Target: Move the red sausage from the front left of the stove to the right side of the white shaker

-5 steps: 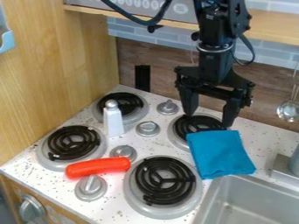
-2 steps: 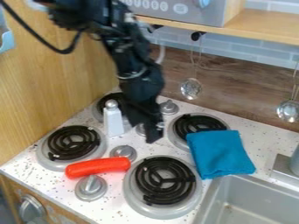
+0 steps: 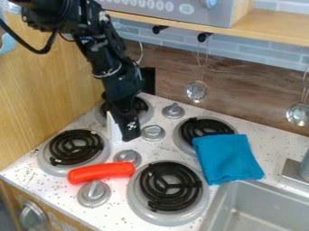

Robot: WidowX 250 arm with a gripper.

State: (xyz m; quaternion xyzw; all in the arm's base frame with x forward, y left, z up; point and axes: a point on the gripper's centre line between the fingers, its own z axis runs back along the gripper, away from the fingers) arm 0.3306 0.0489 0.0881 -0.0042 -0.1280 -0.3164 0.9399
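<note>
On the speckled stove top (image 3: 118, 219), the black arm (image 3: 109, 67) is leaning down from the upper left. A gray sink (image 3: 214, 205) is sitting at the lower right, and a blue cloth (image 3: 228, 158) is lying just beside it. A red thing (image 3: 101, 172) is resting near the front knobs. The gripper (image 3: 128, 130) is hanging right at the white bottle (image 3: 112, 128), which is standing near the back left burner (image 3: 143, 113). It seems to be lining up; I cannot tell if it is pinching. The next move is likely needing a gentle, straight squeeze, no tipping.
</note>
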